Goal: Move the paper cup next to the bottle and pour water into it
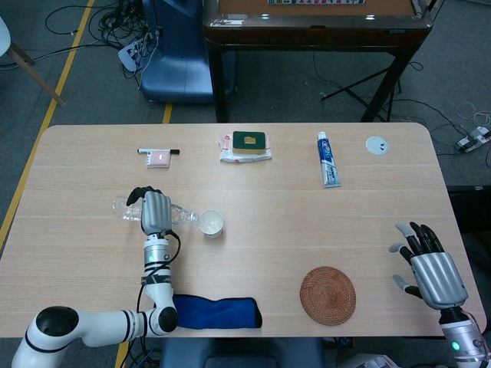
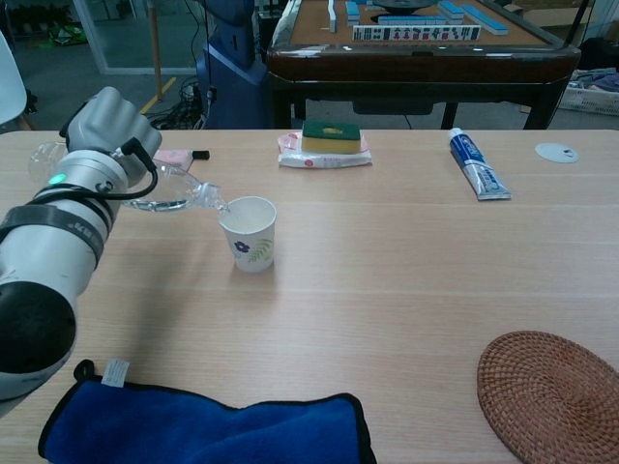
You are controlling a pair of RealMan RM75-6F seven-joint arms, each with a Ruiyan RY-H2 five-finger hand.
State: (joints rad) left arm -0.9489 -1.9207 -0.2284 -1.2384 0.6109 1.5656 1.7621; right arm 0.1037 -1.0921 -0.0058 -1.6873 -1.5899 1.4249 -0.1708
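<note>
The left hand [image 1: 156, 212] has its fingers wrapped round a clear plastic water bottle [image 2: 179, 190], holding it tipped over on its side with the neck pointing right and down at the rim of the paper cup [image 2: 249, 233]. The cup stands upright on the wooden table [image 1: 261, 222], just right of the hand, white with a small flower print on its near side. The right hand [image 1: 432, 267] hovers over the table's near right corner, fingers spread apart and holding nothing. A round woven coaster [image 1: 327, 295] lies left of it. A blue cloth [image 2: 208, 426] lies at the near edge, below the left arm.
</note>
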